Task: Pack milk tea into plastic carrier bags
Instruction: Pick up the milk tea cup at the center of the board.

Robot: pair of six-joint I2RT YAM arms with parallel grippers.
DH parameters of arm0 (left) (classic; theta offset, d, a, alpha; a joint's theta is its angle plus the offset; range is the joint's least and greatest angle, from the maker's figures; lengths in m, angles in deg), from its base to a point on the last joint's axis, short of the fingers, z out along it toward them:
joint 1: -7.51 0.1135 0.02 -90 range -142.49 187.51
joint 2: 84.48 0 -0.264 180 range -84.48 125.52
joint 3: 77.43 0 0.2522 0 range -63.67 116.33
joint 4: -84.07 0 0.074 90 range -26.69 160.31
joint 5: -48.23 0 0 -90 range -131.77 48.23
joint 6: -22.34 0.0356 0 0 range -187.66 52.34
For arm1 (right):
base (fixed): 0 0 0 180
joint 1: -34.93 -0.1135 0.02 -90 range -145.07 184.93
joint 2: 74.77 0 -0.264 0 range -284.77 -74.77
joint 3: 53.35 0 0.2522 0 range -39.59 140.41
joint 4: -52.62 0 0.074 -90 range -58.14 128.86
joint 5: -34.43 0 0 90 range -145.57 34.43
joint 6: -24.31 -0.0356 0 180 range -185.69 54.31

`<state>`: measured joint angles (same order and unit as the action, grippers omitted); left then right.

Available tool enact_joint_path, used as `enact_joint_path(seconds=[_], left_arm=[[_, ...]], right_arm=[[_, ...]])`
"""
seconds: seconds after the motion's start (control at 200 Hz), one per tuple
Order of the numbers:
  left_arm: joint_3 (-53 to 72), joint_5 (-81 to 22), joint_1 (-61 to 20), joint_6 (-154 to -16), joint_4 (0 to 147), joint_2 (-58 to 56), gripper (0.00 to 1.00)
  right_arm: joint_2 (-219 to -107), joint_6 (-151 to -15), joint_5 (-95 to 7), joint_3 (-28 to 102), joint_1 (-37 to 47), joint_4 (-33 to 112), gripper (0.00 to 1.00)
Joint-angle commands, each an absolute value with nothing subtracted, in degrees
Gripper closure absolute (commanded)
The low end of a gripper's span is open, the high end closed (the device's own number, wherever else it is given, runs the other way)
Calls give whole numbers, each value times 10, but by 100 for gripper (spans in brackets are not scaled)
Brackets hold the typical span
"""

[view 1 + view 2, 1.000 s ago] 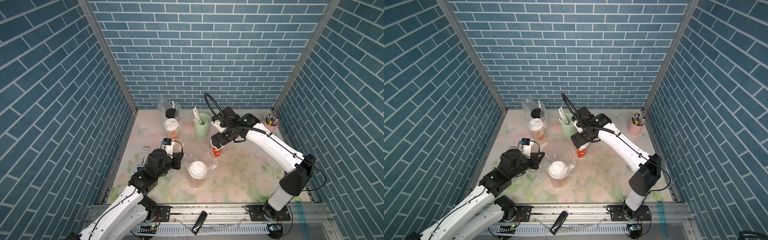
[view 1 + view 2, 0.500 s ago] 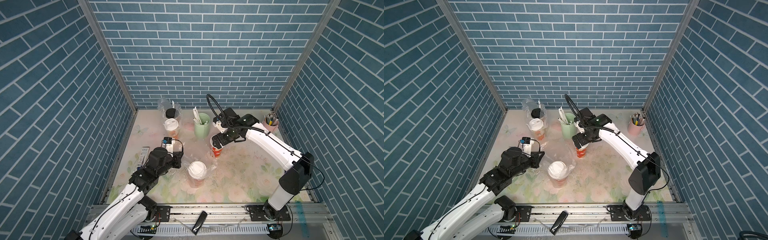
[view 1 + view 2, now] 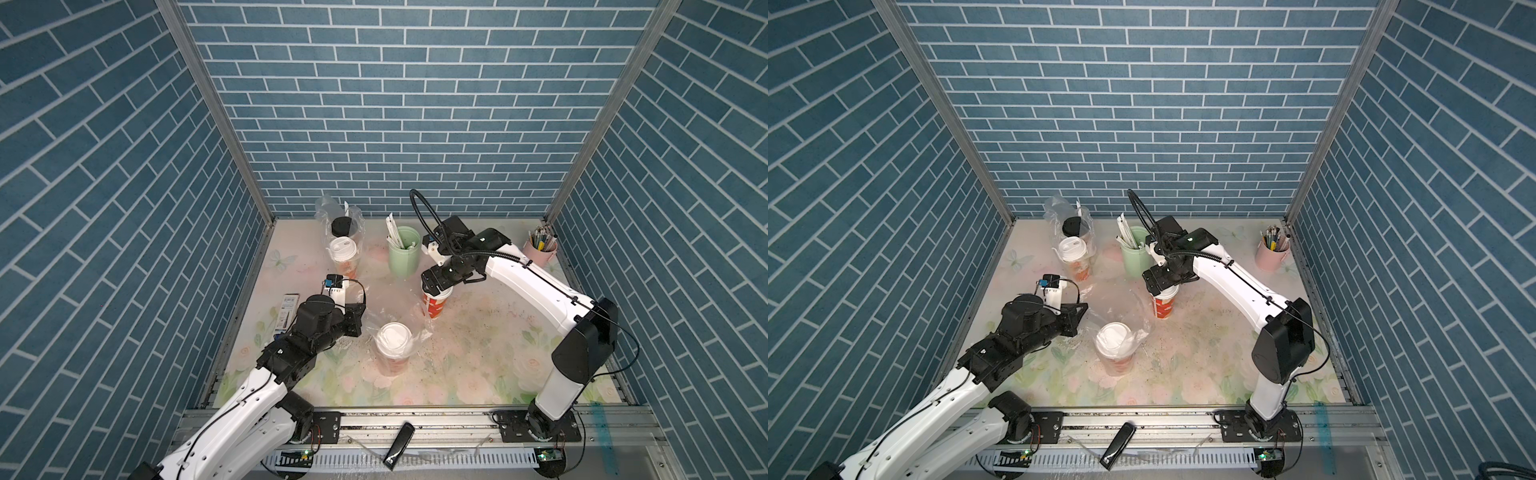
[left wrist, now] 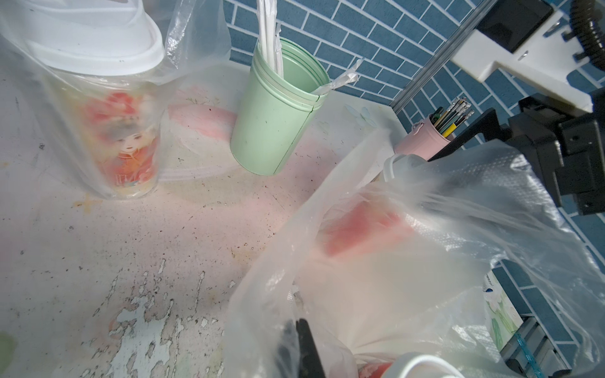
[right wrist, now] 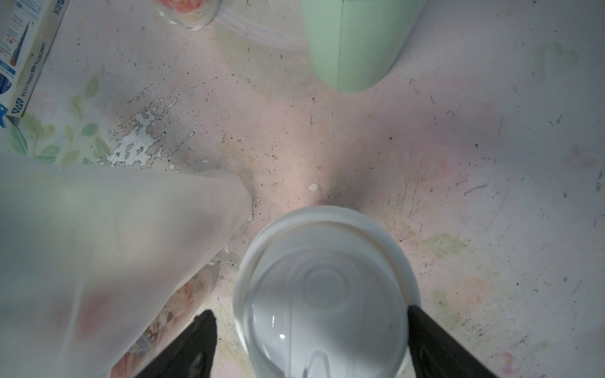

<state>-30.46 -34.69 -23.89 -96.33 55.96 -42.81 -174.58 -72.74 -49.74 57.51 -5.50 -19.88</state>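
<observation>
A red milk tea cup (image 3: 433,305) (image 3: 1163,308) with a white domed lid (image 5: 324,294) stands alone mid-table. My right gripper (image 3: 434,284) (image 5: 311,343) straddles that lid, open, with one finger (image 5: 432,343) at the rim and a gap on the opposite side. Another white-lidded milk tea cup (image 3: 392,345) sits inside the near plastic carrier bag (image 3: 419,332) (image 4: 409,248). My left gripper (image 3: 353,322) (image 4: 299,347) is shut on this bag's film beside it. At the back, a second bag (image 3: 328,208) holds a white-lidded cup (image 3: 343,251) (image 4: 111,131) and a black-lidded one (image 3: 343,226).
A mint-green cylinder of straws (image 3: 403,255) (image 4: 275,124) stands just behind the right gripper. A pink pen cup (image 3: 540,249) is at the back right corner. A flat pen box (image 3: 286,311) lies by the left wall. Brick walls close in three sides.
The right arm has edged slightly left over the red cup, and its jaws have narrowed a little. The left arm and its grip on the bag have stayed put.
</observation>
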Motion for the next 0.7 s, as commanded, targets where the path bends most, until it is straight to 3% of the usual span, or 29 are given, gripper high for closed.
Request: enact_joint_path(seconds=[0.0,0.22,0.695], left_arm=[[-291,-353,-237,-956,554,-434,100],[-293,-354,-236,-956,553,-434,100],[-292,-353,-236,-952,555,-435,100]], right_arm=[[-1754,-719,-498,587,-52,-210,14],[-1766,-718,-502,597,-52,-229,19],[-1780,-715,-502,602,-63,-252,17]])
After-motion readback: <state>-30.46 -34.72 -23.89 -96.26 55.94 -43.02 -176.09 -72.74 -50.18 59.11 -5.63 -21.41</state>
